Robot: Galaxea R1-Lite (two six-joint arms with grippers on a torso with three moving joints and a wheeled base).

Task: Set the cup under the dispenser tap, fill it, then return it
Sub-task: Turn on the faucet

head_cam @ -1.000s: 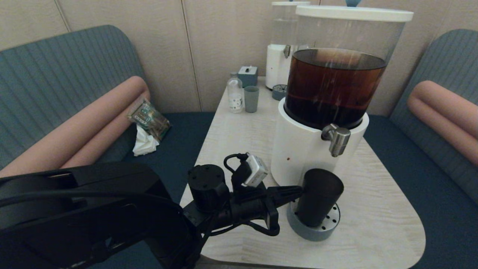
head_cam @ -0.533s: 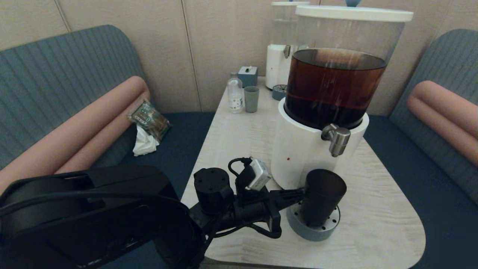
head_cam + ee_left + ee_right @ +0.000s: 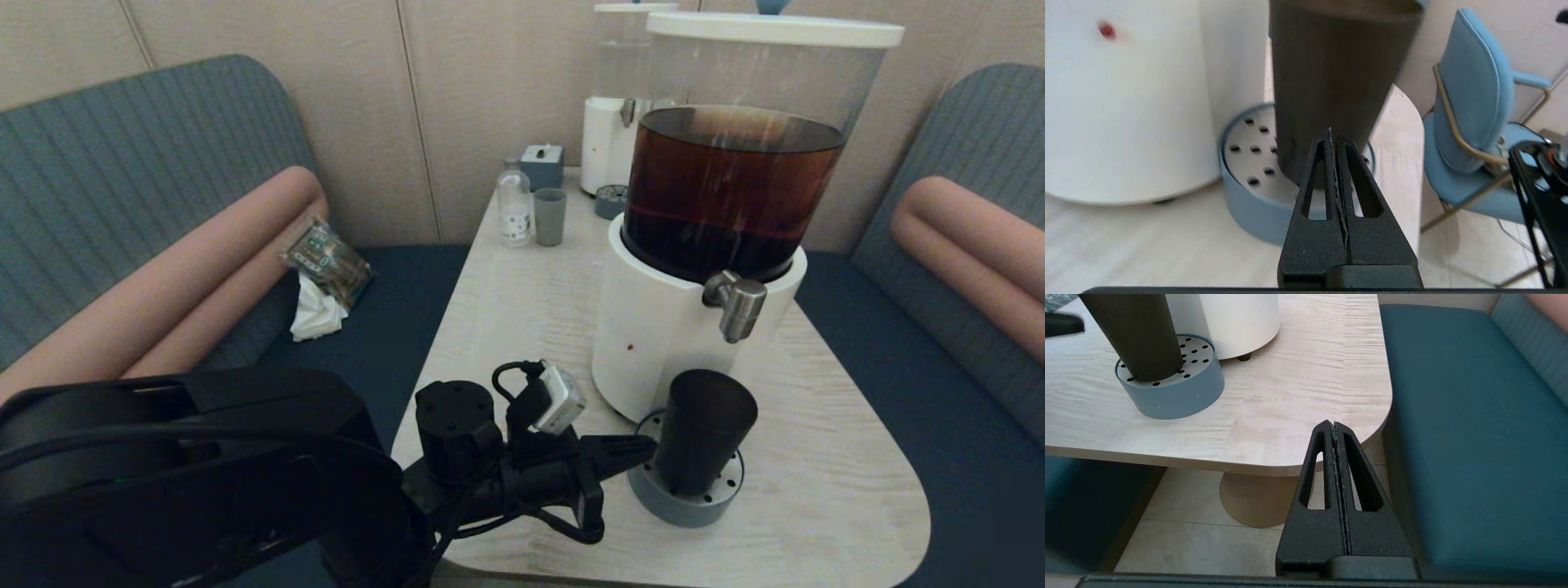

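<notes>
The dark cup (image 3: 702, 433) stands upright on the blue-grey perforated drip tray (image 3: 678, 506), below the steel dispenser tap (image 3: 739, 306) of the white-based dispenser (image 3: 653, 335) holding brown liquid. My left gripper (image 3: 649, 447) is shut and empty, with its tip at the cup's left side. In the left wrist view the left gripper (image 3: 1329, 132) points at the lower wall of the cup (image 3: 1339, 73) above the drip tray (image 3: 1249, 204). The right gripper (image 3: 1334, 424) hangs shut below the table's near right corner, with the cup (image 3: 1135, 335) far off.
At the table's (image 3: 816, 490) far end stand a grey-blue tumbler (image 3: 549, 216), a clear bottle (image 3: 514, 204), a small box (image 3: 542, 166) and a colourless-tank dispenser (image 3: 612, 122). Teal benches flank the table. A blue chair (image 3: 1474, 102) stands beyond the right edge.
The left gripper first pushed right against the cup, then drew back a little and dropped lower. The cup shifted slightly right on the tray and stands straighter.
</notes>
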